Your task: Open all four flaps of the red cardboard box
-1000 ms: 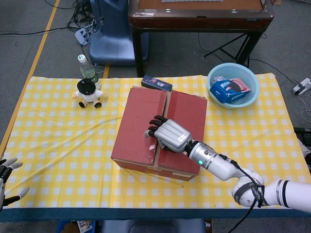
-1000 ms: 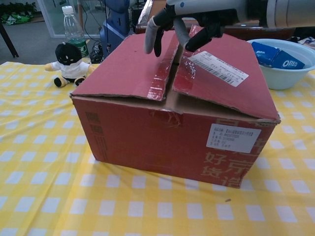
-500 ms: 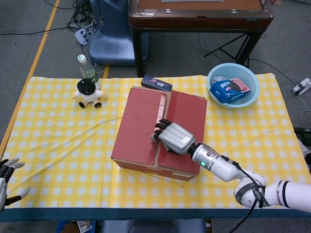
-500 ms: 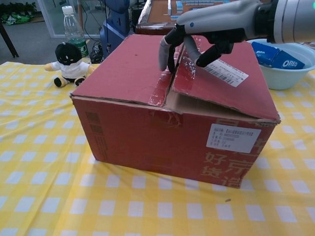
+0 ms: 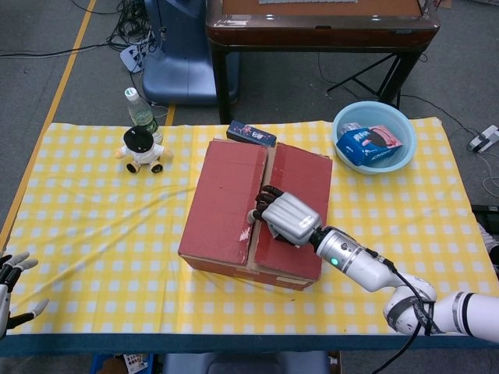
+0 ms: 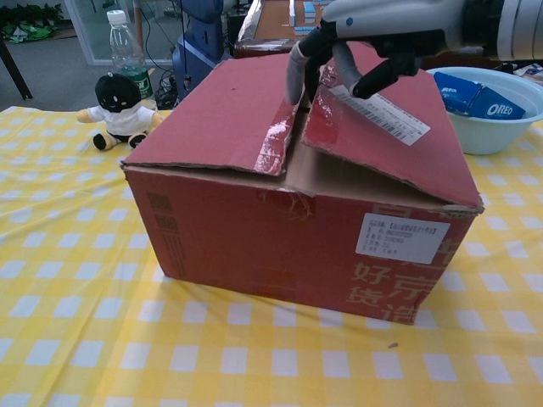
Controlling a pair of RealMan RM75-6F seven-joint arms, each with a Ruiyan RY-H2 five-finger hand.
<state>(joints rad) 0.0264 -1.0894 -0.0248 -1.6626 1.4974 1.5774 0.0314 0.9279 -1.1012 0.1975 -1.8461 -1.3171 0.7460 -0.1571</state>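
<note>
Your left hand (image 5: 12, 284) sits at the near left edge of the bench (image 5: 93, 234), well apart from the red cardboard box (image 5: 234, 226), with its fingers spread and nothing in them.

The box stands in the middle of the yellow checked cloth. Nearest you is its front wall, with a white label (image 6: 401, 238) high on the right side. On top, the two long flaps meet along a seam running front to back. The left flap (image 6: 225, 114) lies close to flat, with a strip of shiny tape along its inner edge. The right flap (image 6: 399, 140) is tilted: its inner edge is raised above the left flap, and a gap shows under it at the front, where bare brown card is visible.

Your right hand (image 5: 287, 218) reaches in from the near right, over the right flap, fingers curled down at the seam. In the chest view the fingertips (image 6: 296, 72) hook over the raised inner edge of the right flap, so the hand grips that edge. How far the fingers go under it you cannot tell.

Beyond the box, just behind its far edge, lies a dark flat packet (image 5: 251, 133). Far left of the box stands a small black-and-white plush toy (image 5: 141, 150), with a plastic bottle (image 5: 140, 112) just behind it. Far right of the box sits a light blue bowl (image 5: 405, 148) holding blue snack packs (image 5: 368, 145).
</note>
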